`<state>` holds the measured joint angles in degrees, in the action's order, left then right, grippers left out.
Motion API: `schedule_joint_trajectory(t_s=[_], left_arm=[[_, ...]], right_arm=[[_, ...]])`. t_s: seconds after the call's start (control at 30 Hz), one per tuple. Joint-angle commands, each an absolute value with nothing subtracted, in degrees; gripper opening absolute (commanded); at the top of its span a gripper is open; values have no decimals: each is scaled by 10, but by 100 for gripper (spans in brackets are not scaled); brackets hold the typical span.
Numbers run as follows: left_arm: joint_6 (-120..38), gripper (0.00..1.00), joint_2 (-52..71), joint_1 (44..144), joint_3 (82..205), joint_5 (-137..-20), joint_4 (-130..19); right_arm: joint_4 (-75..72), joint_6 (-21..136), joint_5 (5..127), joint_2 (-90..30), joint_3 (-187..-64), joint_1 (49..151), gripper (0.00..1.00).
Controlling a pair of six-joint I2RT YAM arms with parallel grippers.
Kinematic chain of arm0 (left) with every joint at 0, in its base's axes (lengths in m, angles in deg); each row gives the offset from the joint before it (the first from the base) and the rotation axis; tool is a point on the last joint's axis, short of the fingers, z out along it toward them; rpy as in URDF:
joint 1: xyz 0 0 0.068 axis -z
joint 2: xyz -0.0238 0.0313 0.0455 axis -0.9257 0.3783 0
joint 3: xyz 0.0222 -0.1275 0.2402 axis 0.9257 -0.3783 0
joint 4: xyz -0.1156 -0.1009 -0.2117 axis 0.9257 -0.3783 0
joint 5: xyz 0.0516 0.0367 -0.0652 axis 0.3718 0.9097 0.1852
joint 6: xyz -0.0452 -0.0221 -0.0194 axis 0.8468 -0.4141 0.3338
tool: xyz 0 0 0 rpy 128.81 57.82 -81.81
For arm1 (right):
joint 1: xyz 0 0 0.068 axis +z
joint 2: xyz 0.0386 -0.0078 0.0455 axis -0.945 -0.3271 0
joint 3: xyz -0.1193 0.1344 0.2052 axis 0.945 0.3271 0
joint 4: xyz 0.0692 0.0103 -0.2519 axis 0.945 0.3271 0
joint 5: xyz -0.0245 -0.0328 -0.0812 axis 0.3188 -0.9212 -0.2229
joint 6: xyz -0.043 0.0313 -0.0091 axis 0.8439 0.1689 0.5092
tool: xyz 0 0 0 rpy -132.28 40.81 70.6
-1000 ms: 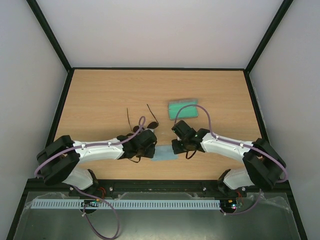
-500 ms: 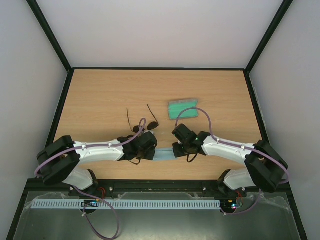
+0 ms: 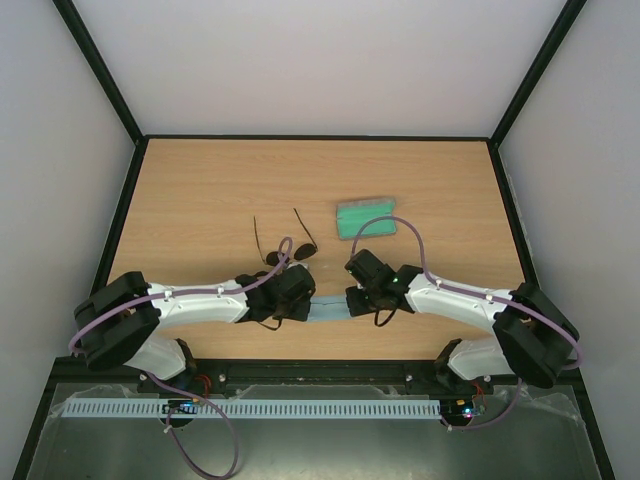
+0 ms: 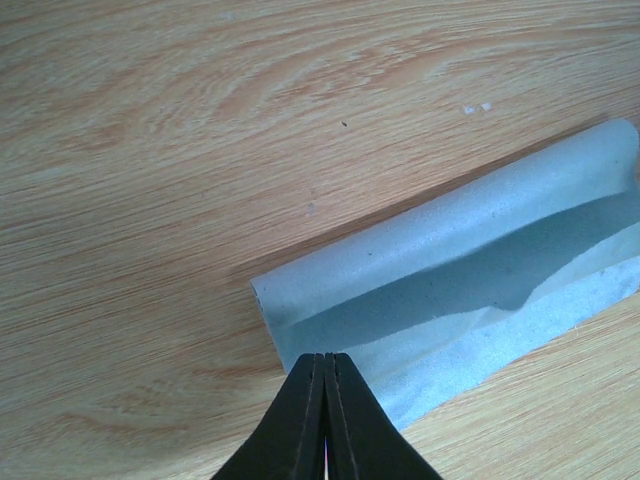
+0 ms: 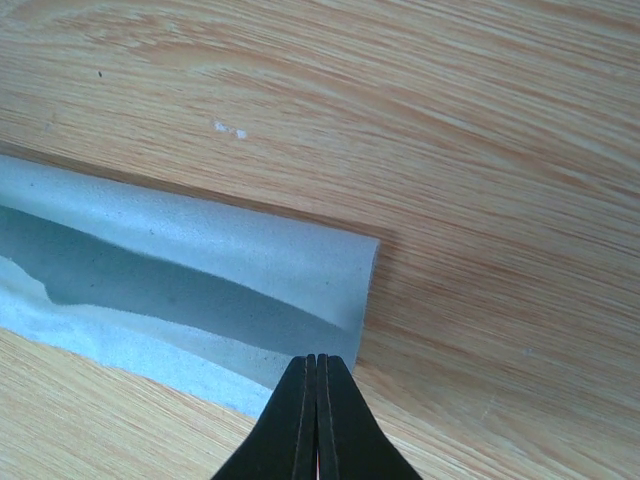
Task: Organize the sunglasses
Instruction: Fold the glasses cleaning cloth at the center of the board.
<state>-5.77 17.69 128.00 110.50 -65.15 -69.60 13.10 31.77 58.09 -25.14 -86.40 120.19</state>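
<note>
Pale wood table, white walls and a black frame around it; both arms are bent low over its near middle.
The left gripper and right gripper reach in from either side. Each has its jaws pinched tight on one end of the blue-grey cloth, which curls into a fold between them. The sunglasses lie on the wood just beyond the left gripper, temple arms pointing to the far side. A greenish rectangular case sits to their right, apart from them.
</note>
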Motion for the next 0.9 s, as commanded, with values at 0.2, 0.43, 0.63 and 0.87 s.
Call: schedule_joint_trajectory(t_s=[0.2,0.43,0.63,0.87], left_arm=[[-50,2,167,1289,1095,-642,-702],[-43,2,161,1295,1089,-639,-704],[-39,2,158,1296,1087,-638,-706],[-34,12,151,1301,1089,-639,-712]], right_arm=[[148,308,579,-238,-849,1207,1],[148,308,579,-239,-849,1207,1],[149,307,586,-235,-848,1207,9],[156,303,592,-222,-849,1208,12]])
